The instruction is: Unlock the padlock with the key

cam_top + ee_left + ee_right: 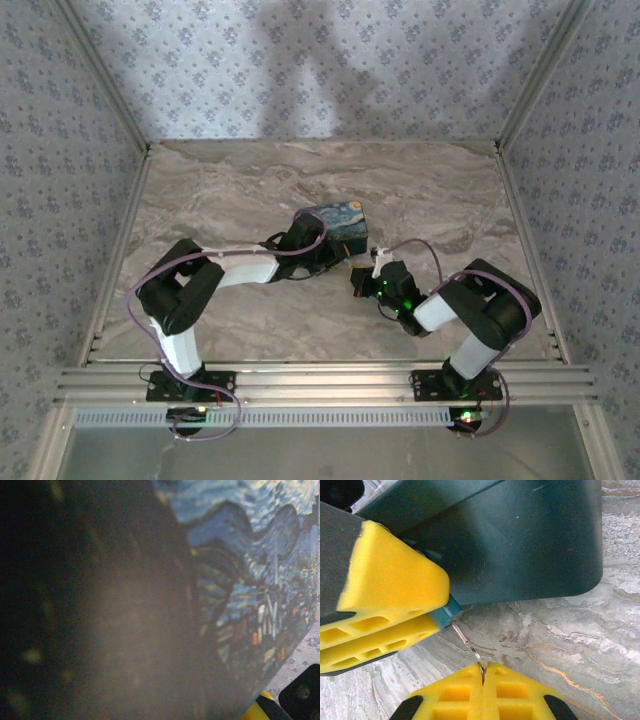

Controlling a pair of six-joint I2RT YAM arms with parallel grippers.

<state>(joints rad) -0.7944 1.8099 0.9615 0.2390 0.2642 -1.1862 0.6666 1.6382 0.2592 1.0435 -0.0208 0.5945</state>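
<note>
Right gripper, yellow foam, pinching thin metal key, glossy box

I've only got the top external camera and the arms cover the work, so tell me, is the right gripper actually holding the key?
Observer: Yes. The right wrist view has the right gripper shut on the near end of the thin metal key.
Operator: Where does the other end go?
Observer: It meets a small teal padlock, which the left gripper clamps between its yellow pads.
Operator: And the box?
Observer: The blue painted box stands just beyond the padlock on the marble table. I cannot tell whether the two are joined.
</note>
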